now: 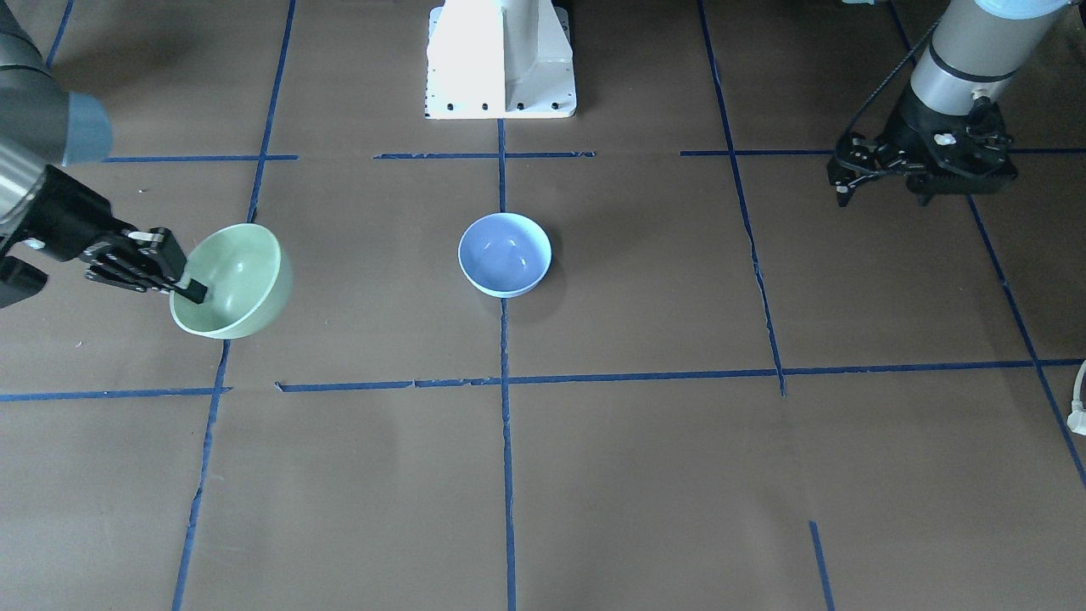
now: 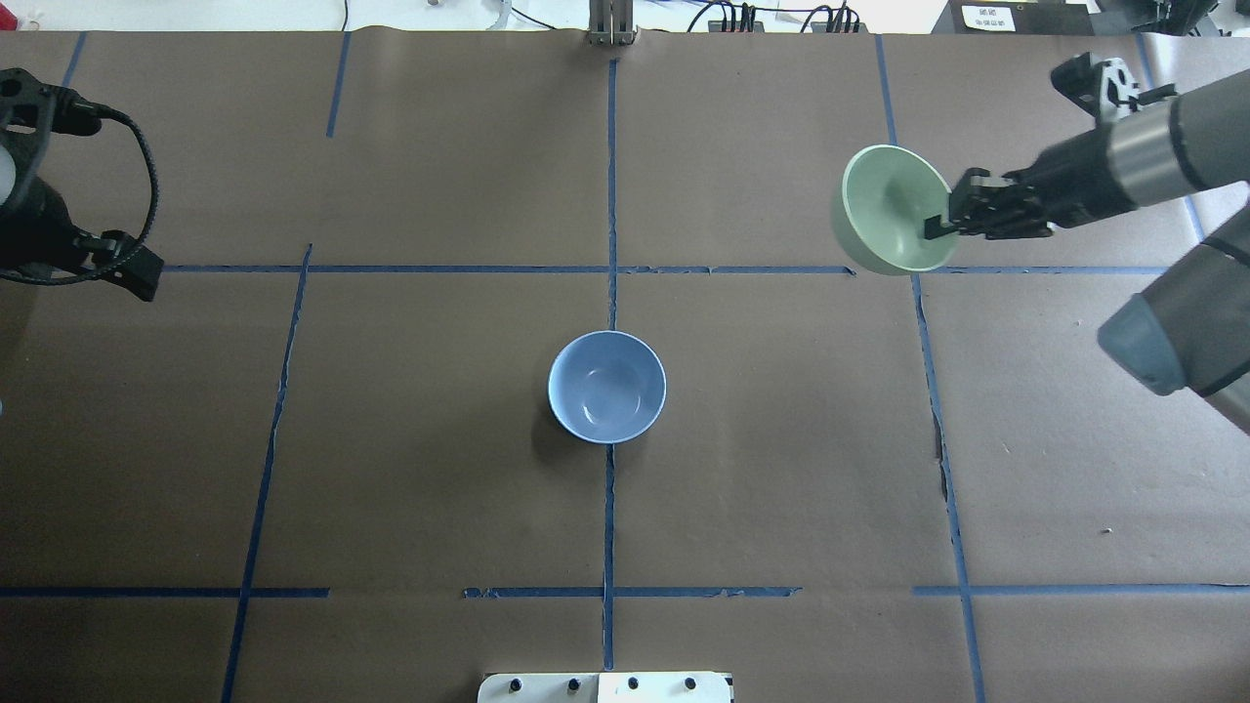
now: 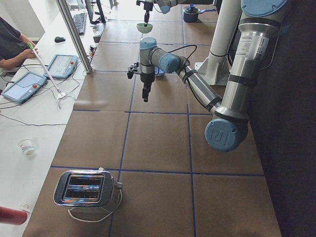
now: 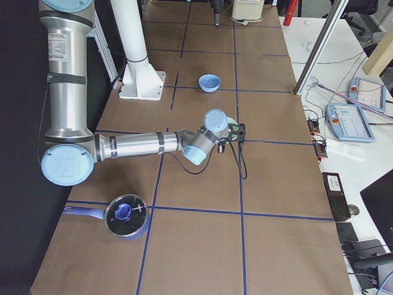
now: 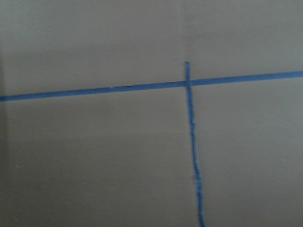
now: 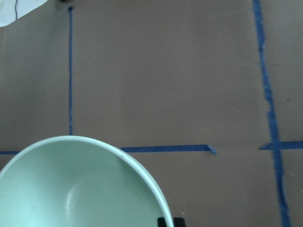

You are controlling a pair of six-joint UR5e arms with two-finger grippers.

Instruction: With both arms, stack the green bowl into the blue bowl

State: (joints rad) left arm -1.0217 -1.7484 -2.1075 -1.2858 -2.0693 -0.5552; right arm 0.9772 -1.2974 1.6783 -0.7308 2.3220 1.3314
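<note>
One big brown tabletop (image 1: pixel 645 475), divided by blue tape lines, carries the whole scene. Next in size are the arms: the left arm (image 3: pixel 197 84) reaches out near the left end of the tabletop, and the right arm (image 2: pixel 1162 156) reaches toward the right end, closer to the operators' edge than to the robot's edge. The green bowl (image 1: pixel 242 271) hangs there, tilted on its side with the opening turned away from the middle of the tabletop, and it seems lifted off the surface. The blue bowl (image 1: pixel 505 253) stands upright at the middle of the tabletop, well apart from the green one and touched by nothing. The right gripper (image 1: pixel 192 292) is clamped on the rim wall of the green bowl, one finger inside and the other outside. The left gripper (image 3: pixel 145 95) points down over the tabletop. Its fingers are wide apart. I judge the green bowl as light and stiff, probably plastic, so a pinch at one point of the rim can carry it. The wall looks smooth and perhaps slippery, so the bowl may swing or slip in such a narrow hold. The blue bowl is likely just as light and may slide when the green one comes down, so a hold on its rim toward the left end would steady it.
</note>
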